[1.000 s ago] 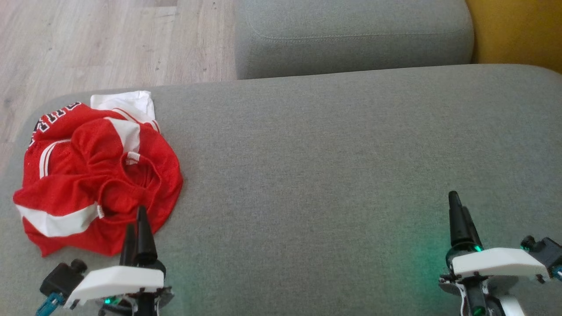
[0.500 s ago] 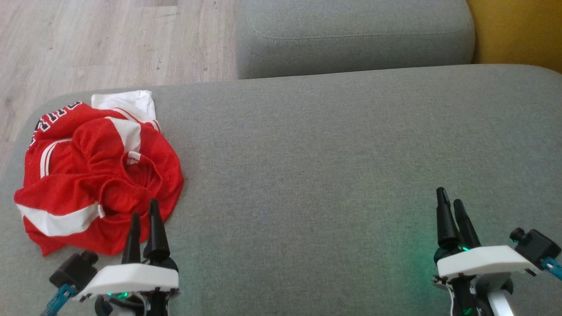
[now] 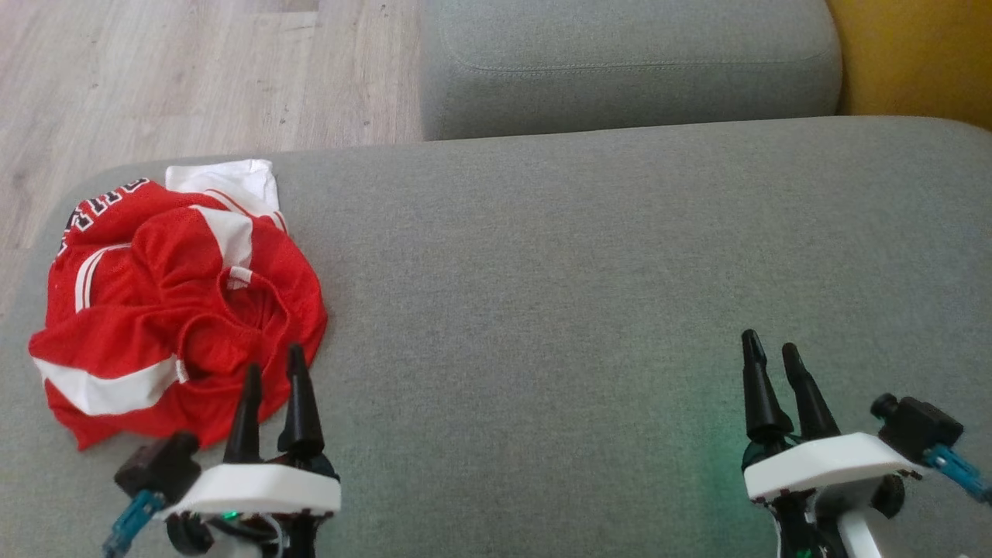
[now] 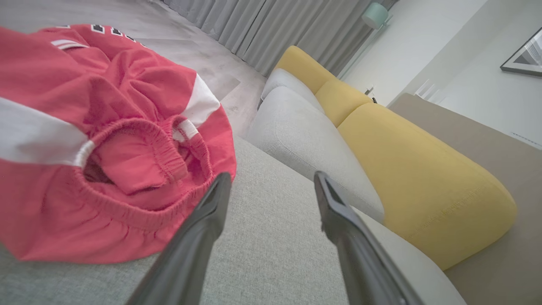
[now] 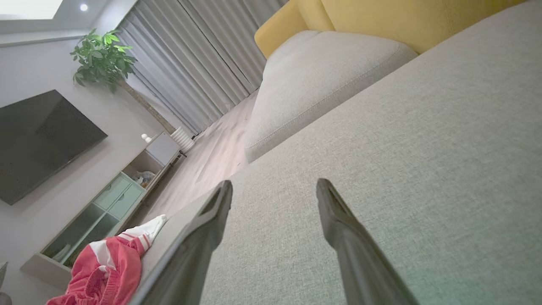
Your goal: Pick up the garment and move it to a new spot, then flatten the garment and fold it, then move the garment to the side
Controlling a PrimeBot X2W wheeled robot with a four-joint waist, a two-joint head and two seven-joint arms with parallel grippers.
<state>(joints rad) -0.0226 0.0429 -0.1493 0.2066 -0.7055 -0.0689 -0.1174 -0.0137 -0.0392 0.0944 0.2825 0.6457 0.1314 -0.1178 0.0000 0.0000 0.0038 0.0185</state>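
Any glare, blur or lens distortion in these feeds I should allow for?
Head view: even light, green glow on the sofa cushion beside the right gripper. Left wrist view: red garment soft toward the left edge. Right wrist view: wide-angle tilt, ceiling blown out.

Both jaws spread, empty: left fingers (image 3: 301, 411), right fingers (image 3: 759, 395).

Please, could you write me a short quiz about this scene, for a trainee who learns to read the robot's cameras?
1. True or false: the left pincer is shut on the crumpled red-and-white mesh garment.
2. On the wide grey fabric cushion, the garment lies at the robot's: A) left end, B) middle, C) right end.
3. Which pincer is nearer the garment?
Key: 1 false, it is open and empty; 2 A; 3 the left.
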